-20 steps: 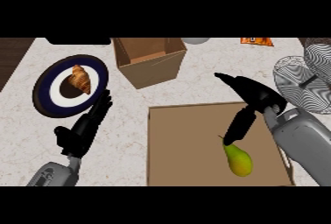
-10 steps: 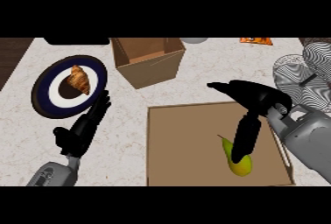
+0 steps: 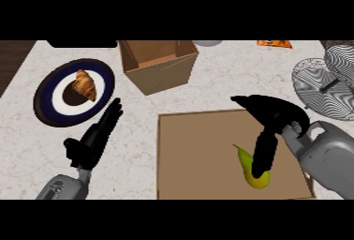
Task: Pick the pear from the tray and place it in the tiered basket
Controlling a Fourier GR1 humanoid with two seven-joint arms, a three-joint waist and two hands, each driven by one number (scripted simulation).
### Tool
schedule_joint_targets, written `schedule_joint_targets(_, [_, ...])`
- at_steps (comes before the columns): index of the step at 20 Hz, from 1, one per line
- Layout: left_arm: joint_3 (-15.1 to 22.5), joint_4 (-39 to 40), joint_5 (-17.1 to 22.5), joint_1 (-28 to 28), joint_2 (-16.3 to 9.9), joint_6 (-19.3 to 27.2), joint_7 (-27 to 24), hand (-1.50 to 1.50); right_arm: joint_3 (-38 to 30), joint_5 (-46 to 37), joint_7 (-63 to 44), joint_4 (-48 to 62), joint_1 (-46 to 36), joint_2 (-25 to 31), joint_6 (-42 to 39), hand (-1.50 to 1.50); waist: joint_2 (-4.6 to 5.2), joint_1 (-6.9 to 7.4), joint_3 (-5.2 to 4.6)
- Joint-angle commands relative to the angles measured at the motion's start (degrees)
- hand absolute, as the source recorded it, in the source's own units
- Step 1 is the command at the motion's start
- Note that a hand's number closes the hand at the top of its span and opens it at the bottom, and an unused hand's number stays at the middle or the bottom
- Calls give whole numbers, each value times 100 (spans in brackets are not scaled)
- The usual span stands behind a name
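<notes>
A pale, speckled stone worktop (image 3: 200, 79) fills nearly the whole view, lit evenly; at its far left corner a strip of dark brown wood (image 3: 12, 61) shows (floor or cabinet, hard to say which); along the far edge a dark object (image 3: 81, 43) lies toward the left, cut off by the frame; a pale rounded thing (image 3: 207, 42) sits near the middle of that edge; an orange packet (image 3: 274, 43) lies further right, only partly in view.
</notes>
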State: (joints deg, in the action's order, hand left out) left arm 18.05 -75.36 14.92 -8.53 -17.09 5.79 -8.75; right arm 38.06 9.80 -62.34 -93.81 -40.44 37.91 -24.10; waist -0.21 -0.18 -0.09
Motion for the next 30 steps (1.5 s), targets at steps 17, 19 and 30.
schedule_joint_targets(17, [-429,88,-223,-109,38,-322,166,0,285,-1324,-149,763,1250,-560,214,-150,25,33,8])
schedule_joint_targets(19, [-313,-567,-290,237,66,-153,330,0,221,-1450,158,662,1656,-291,262,-150,8,46,11])
schedule_joint_targets(30, [-777,-44,-393,-192,197,-607,365,0,66,-2149,-63,345,2217,-1097,128,-150,15,15,7])
